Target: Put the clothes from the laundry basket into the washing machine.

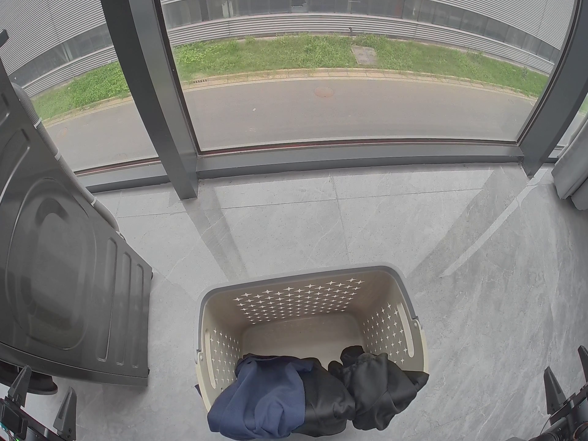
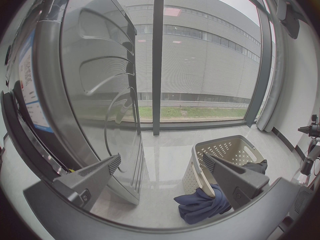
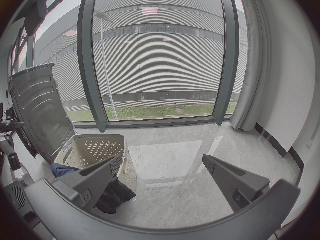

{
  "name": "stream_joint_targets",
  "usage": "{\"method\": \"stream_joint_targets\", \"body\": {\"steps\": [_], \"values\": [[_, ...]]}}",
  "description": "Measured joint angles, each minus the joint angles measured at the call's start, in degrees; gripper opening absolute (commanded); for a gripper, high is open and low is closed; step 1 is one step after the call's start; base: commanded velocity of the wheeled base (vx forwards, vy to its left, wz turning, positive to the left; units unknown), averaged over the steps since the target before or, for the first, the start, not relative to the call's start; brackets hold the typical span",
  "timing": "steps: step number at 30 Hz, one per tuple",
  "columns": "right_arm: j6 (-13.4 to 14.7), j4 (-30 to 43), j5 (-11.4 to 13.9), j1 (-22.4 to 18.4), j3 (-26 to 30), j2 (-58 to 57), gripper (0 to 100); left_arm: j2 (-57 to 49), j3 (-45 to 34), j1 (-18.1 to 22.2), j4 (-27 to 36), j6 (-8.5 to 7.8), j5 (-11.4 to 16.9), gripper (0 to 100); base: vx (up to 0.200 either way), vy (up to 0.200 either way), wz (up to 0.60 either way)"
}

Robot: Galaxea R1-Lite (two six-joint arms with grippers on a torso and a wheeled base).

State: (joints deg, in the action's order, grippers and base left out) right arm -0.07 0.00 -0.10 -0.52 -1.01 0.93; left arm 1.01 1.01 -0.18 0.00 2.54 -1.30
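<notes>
A dark window post rises from the sill to the top of the glass. From its foot a grey tiled floor spreads toward the viewer, with thin seams between the slabs. Beyond the post, through the glass, a paved road runs across. A grass strip lies behind it, then a ribbed grey building. To the post's right a round mark on the road is perhaps a manhole cover, and a square slab sits in the grass. Just beside the post outside stands a thin lamp pole. Far to the post's right a pale curtain hangs by a white wall with a dark baseboard.
</notes>
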Motion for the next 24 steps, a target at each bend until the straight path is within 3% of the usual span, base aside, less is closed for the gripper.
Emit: {"method": "stream_joint_targets", "body": {"steps": [9, 12, 24], "values": [[0.0, 0.0, 0.0, 0.0, 0.0, 0.0, 100, 0.0, 0.0, 0.0, 0.0, 0.00, 0.0, 100, 0.000, 0.000, 0.00], [0.0, 0.0, 0.0, 0.0, 0.0, 0.0, 100, 0.0, 0.0, 0.0, 0.0, 0.00, 0.0, 100, 0.200, 0.000, 0.00], [0.0, 0.0, 0.0, 0.0, 0.0, 0.0, 100, 0.0, 0.0, 0.0, 0.0, 0.00, 0.0, 100, 0.000, 0.000, 0.00]]}}
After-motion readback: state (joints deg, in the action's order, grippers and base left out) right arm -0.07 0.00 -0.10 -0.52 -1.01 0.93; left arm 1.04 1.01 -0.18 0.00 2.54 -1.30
